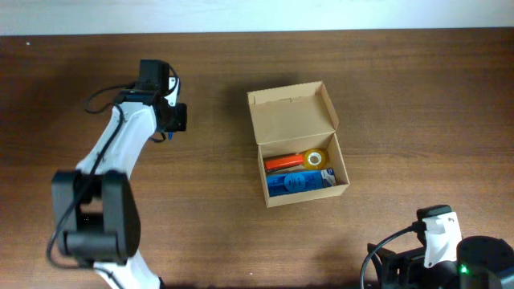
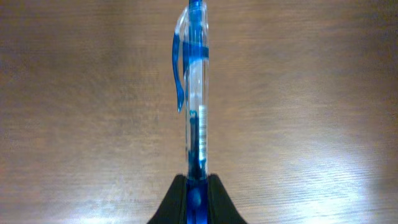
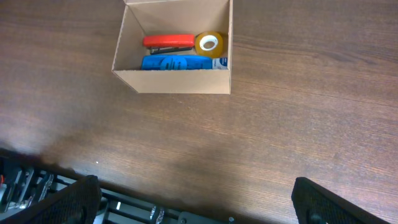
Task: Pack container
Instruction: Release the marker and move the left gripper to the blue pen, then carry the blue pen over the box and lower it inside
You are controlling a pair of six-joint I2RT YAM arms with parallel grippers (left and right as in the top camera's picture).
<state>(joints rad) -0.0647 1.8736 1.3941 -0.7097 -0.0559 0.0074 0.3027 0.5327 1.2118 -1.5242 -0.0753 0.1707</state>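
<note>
- Left of the overhead frame: the left gripper (image 2: 198, 190) is pinched on a blue clear-barrel pen (image 2: 196, 93). It is by the bare table (image 1: 80, 64), well apart from the container.
- Centre: the container (image 1: 289, 120) stands with its lid open. It holds a red stapler (image 1: 283, 163), a tape roll (image 1: 316, 157) and a blue flat box (image 1: 295, 183).
- Lower right: the right gripper (image 3: 194, 183) is spread wide and empty.
- We judge packing partly done; placing the pen and closing the lid remain.
</note>
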